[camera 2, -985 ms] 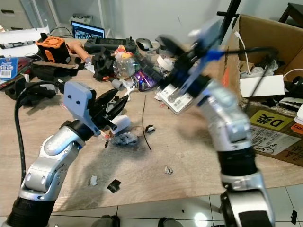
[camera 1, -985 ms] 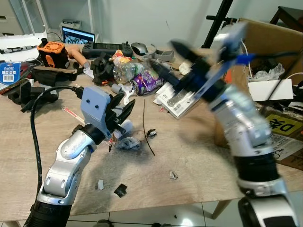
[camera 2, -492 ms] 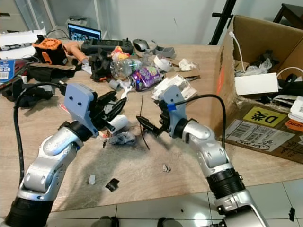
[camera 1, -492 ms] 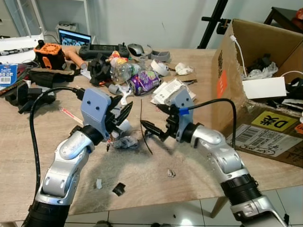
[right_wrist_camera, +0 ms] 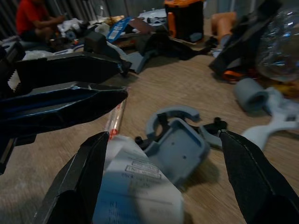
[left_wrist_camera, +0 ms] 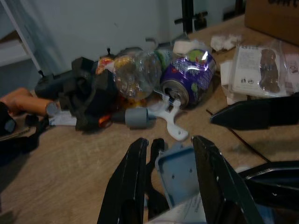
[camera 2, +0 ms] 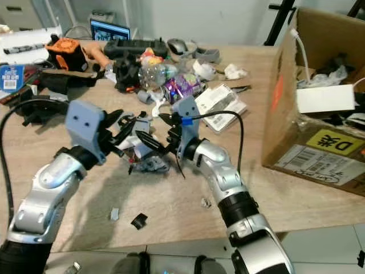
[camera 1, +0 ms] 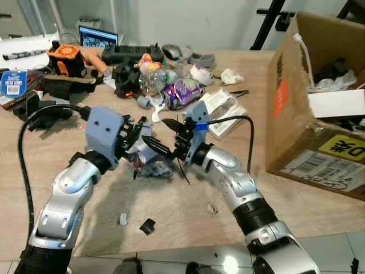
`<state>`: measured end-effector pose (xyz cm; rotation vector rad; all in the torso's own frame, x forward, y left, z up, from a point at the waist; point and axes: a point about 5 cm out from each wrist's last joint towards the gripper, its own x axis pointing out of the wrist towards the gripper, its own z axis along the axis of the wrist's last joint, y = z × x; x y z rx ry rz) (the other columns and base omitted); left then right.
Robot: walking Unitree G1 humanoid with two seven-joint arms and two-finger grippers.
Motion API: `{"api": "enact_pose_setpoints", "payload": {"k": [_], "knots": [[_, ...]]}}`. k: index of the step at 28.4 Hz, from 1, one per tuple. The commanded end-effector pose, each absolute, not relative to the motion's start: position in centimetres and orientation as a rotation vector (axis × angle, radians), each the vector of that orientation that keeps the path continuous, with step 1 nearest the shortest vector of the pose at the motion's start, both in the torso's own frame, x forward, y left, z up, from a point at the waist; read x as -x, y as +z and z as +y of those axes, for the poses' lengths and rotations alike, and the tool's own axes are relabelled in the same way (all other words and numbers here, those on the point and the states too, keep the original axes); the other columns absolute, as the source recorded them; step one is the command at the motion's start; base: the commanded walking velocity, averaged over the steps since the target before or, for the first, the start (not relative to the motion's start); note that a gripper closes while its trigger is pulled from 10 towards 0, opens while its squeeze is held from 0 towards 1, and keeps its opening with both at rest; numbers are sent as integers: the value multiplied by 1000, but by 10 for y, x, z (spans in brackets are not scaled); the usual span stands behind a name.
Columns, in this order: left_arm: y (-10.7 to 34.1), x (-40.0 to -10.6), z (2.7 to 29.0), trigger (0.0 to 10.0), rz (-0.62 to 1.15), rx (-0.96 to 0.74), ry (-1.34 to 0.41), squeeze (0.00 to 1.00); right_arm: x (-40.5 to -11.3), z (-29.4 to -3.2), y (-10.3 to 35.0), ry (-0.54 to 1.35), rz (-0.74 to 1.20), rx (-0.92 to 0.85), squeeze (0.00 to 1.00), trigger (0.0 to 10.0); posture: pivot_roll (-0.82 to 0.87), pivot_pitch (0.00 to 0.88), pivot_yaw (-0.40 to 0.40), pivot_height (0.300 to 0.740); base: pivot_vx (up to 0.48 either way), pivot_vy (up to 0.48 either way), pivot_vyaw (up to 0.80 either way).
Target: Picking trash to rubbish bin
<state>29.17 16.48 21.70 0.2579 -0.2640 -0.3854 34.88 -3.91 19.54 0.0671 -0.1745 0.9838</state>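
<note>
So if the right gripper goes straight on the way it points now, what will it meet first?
Most likely the white labelled paper roll, lying between the open fingers of the right gripper, with the grey plastic bracket just behind it. The left gripper is close beyond, though depth is unclear.

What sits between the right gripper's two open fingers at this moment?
In the right wrist view, a white labelled paper wrapper and a grey plastic part lie on the table between the right gripper's open fingers.
</note>
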Motion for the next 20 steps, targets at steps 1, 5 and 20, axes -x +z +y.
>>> {"api": "enact_pose_setpoints", "payload": {"k": [1,5,20], "knots": [[217,-287,167,10000,-257,-268,-383,0,-347,-33,193,1018,-180,-88,0,10000,137,297,-26,740,0,0,0],[221,-282,173,10000,-265,-277,-352,0,-346,-16,186,1110,-177,-79,0,10000,152,329,-33,740,0,0,0],[220,-274,180,10000,-240,-277,-320,0,-349,-16,163,1145,-80,23,0,7922,151,351,-48,740,0,0,0]]}}
